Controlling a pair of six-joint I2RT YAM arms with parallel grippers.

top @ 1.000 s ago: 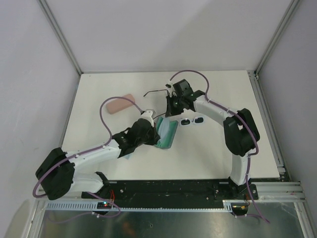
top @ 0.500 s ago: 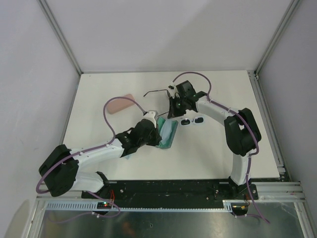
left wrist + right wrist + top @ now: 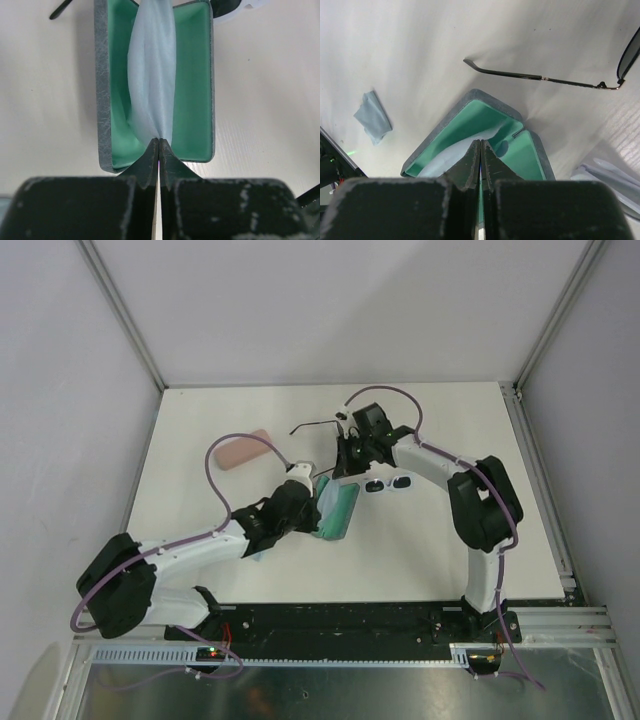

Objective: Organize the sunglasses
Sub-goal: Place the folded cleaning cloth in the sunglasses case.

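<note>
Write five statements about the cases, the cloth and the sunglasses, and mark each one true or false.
1. The blue-grey case lies open, showing a green lining. True.
2. The white sunglasses sit inside the open case. False: they lie on the table, just right of it.
3. The left end effector and the right end effector are each shut on the light-blue cloth in that case. True.
4. The pink case is open. False: it lies shut, off to the far left of the open case.
5. The black wire-framed sunglasses lie on the table beyond the open case. True.
</note>
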